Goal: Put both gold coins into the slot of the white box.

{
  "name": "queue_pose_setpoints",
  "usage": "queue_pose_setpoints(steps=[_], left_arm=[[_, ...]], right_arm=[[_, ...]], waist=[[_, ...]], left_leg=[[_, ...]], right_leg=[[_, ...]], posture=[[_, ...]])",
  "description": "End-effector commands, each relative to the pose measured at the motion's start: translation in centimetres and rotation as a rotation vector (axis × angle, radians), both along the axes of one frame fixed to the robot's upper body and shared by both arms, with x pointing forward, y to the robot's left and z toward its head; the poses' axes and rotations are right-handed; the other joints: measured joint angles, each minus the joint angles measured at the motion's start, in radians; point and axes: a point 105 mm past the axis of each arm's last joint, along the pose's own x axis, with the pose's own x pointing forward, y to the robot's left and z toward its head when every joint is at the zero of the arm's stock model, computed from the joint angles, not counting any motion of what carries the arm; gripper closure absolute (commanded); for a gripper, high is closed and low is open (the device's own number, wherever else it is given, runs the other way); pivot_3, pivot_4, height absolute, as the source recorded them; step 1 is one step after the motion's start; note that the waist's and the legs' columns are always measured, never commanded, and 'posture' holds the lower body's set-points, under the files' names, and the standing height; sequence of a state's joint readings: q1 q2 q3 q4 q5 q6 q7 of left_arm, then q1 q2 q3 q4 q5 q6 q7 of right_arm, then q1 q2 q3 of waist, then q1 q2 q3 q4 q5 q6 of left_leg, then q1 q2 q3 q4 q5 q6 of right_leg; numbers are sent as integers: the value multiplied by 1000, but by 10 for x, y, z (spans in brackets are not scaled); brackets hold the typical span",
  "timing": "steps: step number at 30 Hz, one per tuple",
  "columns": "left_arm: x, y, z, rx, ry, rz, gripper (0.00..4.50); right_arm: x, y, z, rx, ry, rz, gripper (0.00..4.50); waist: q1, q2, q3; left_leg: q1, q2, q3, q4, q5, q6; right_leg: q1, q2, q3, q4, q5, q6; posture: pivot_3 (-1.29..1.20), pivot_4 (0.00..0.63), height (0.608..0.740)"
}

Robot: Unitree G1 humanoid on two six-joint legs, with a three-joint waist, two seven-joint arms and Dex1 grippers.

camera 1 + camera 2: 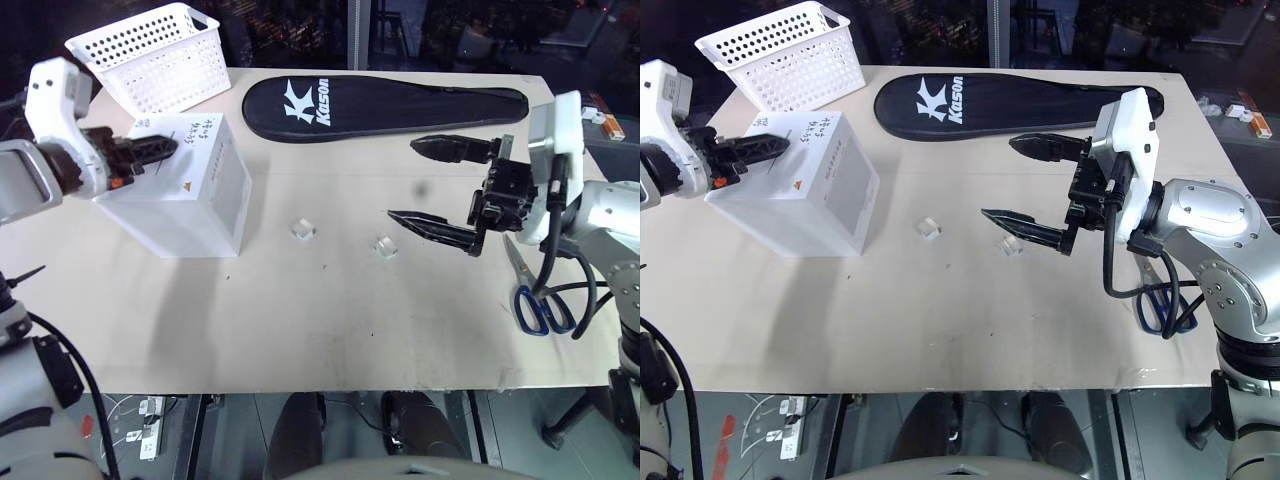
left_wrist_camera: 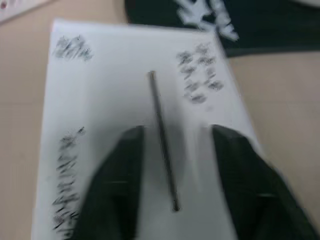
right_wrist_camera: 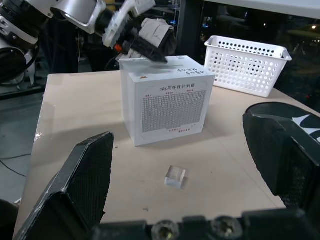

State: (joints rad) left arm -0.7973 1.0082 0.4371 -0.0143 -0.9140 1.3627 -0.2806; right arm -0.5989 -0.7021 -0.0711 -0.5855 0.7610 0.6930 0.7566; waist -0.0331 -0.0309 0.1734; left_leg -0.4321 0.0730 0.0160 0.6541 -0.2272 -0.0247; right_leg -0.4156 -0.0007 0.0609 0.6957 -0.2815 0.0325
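While both arms are raised over the table (image 1: pixel 330 330), entries run largest to smallest.

White box (image 1: pixel 190 195): stood near the table's left edge, handwritten face up, so the slot is reachable from above.
Left gripper (image 1: pixel 150 150): held over that face with jaws parted and nothing seen between them (a drop is judged likely).
Right gripper (image 1: pixel 1035 180): spread wide and empty at mid-table, apparently kept clear.
Slot (image 2: pixel 162 140): seen between the left fingers (image 2: pixel 117 185).
Gold coins: cannot be made out.
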Motion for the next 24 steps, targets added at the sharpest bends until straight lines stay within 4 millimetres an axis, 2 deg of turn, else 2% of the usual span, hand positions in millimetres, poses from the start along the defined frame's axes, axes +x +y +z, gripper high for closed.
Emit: queue_pose_setpoints(steps=[1, 3, 5, 8, 9, 11, 14, 17, 20, 22, 24], left_arm=[[-19, -36, 47, 32, -247, -164, 1442], [-29, -68, 53, 31, -363, -297, 1442], [-42, -98, 45, 33, -391, -441, 1442], [-54, -121, 32, 24, -396, -558, 1442], [-61, -133, 17, 35, -375, -624, 1442], [-77, -145, -18, -17, -297, -748, 1017], [-85, -135, -48, -9, -227, -732, 26], [-85, -115, -76, 32, -166, -655, 26], [-88, -96, -102, 68, -112, -625, 26], [-91, -96, -111, 83, -111, -628, 26], [-88, -88, -123, 85, -92, -622, 26]], right_arm=[[-9, -7, 16, 48, -68, -3, 0], [-10, -11, 17, 57, -79, -20, 0], [-12, -16, 18, 74, -71, -27, 0], [-11, -24, 14, 75, -54, -51, 0], [-9, -31, 8, 62, -33, -91, 0], [-7, -48, -18, 2, 28, -176, 0], [-12, -67, -48, -73, 92, -275, 0], [-24, -86, -74, -158, 137, -349, 0], [-33, -107, -90, -184, 186, -452, 0], [-40, -119, -97, -199, 207, -485, 0], [-47, -124, -107, -210, 240, -523, 0]], waist=[[4, 0, 0], [8, 0, 0], [17, 0, 0], [16, 0, 0], [15, 0, 0], [17, 2, -2], [20, 1, -4], [19, 2, -4], [19, 3, -5], [19, 2, -4], [21, 2, -4]], left_leg=[[0, 0, 0, 0, 0, 0], [0, 0, 0, 0, 0, 0], [1, 0, 0, 0, 0, 0], [1, 0, 0, 1, 1, -2], [2, 0, 0, 1, 1, -2], [3, 0, 1, 0, 1, -1], [3, 0, 3, -1, 2, -4], [3, 0, 3, 0, 1, -2], [7, 0, 4, -1, 0, 0], [15, 0, 5, -2, 0, 0], [16, 0, 5, -1, 0, 1]], right_leg=[[0, 0, 0, 0, 0, 0], [1, -1, 0, 0, 0, 0], [2, 0, 0, 0, 0, 0], [2, 0, 0, 0, 0, 0], [2, 0, 1, 0, 0, 0], [2, 0, 2, 0, 0, 0], [3, -1, 4, -1, -2, 1], [2, 0, 3, 0, -2, 1], [6, 0, 5, 0, -2, 1], [12, 0, 5, -1, -4, 3], [13, 0, 5, -1, -5, 5]], posture=[[0, 150, 727], [0, 150, 727], [0, 150, 727], [0, 150, 727], [0, 150, 727], [0, 150, 727], [0, 150, 727], [0, 150, 727], [0, 150, 727], [0, 150, 727], [0, 150, 727]])
